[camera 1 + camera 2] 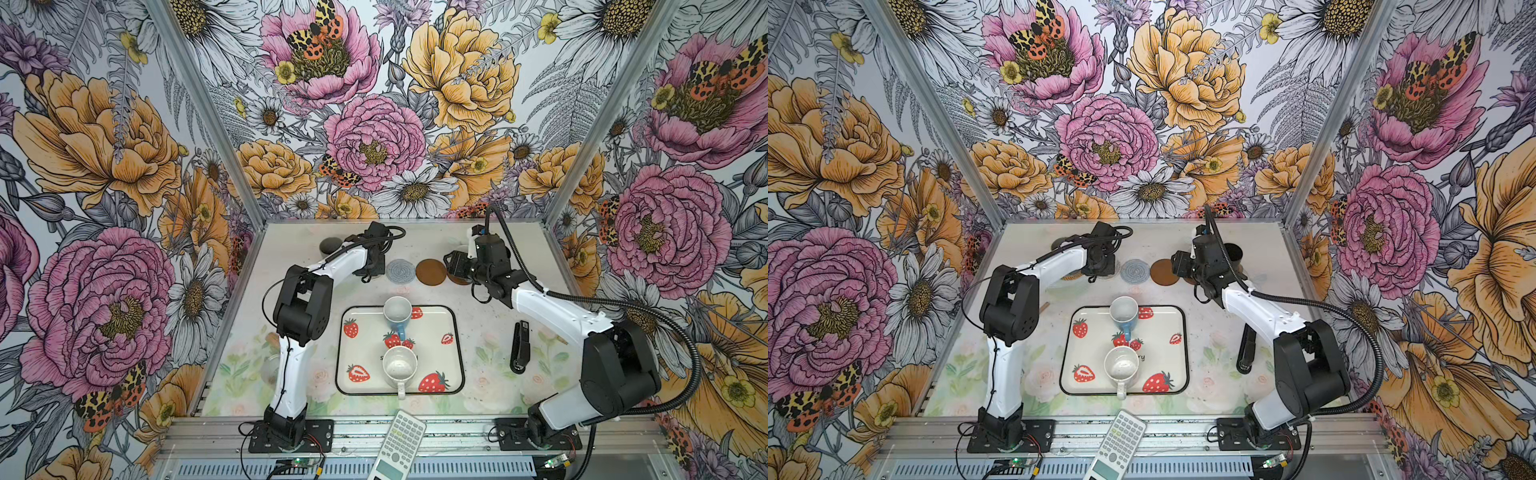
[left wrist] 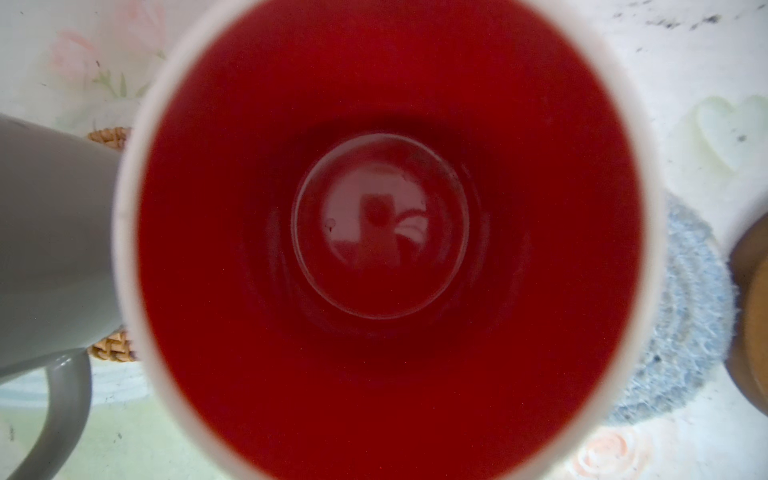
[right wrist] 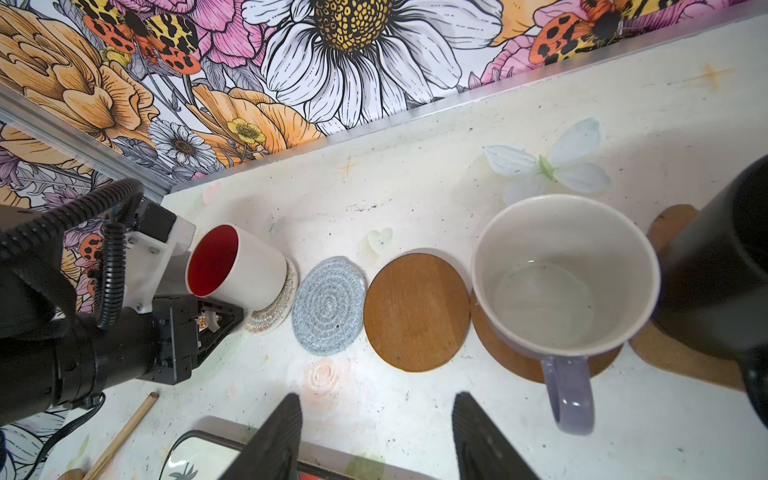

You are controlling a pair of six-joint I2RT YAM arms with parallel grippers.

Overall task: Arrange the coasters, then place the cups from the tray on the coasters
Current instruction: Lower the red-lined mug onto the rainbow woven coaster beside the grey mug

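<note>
Nearest us, the tray (image 1: 457, 332) holds the light blue cup (image 1: 397, 312) and the speckled cup (image 1: 400, 365), both awaiting coasters. Beyond, our right claw (image 3: 376, 440) hangs wide and empty. In the far row, our left claw (image 3: 208, 320) pinches the red-lined cup (image 3: 245, 274) by its handle, we judge to seat it upright on the whitish coaster (image 3: 274, 316). The blue-grey coaster (image 3: 328, 307) lies bare.

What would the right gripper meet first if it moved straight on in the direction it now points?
Most likely the empty plain brown round wooden coaster, straight ahead of the right gripper with its open jaws. Depth is unclear, so the white tabletop before it may come first.
</note>
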